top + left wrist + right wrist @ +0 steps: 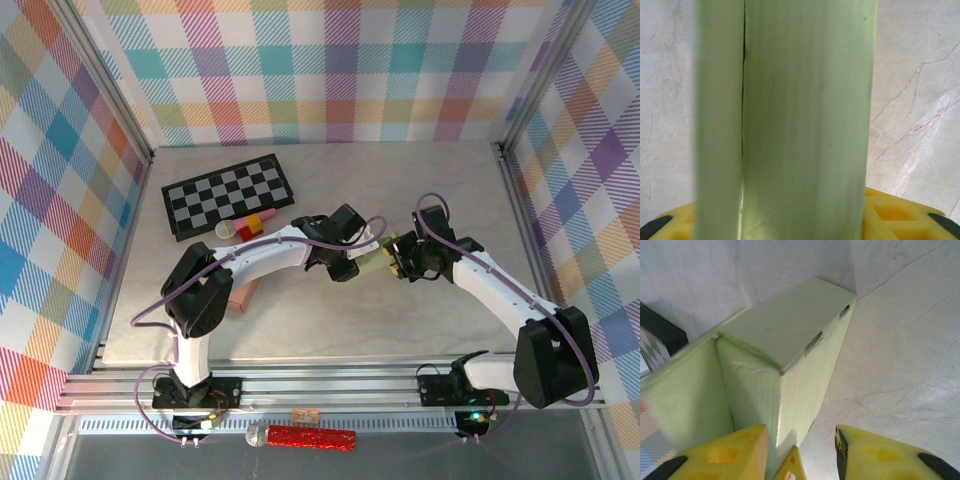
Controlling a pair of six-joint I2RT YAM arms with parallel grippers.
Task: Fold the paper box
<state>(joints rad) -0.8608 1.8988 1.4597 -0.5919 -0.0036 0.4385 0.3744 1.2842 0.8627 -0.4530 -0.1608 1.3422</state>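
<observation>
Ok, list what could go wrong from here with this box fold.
1. The paper box shows a dark open seam in the left wrist view; squeezing there could split it or dent the wall.
2. One of the right fingers stands clear of the box, so a one-sided push may twist it.
3. The lid tabs look only shallowly tucked and might spring out.

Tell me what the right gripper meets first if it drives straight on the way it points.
The pale green paper box: its corner sits between the jaws of the right gripper, so contact likely comes almost at once.
</observation>
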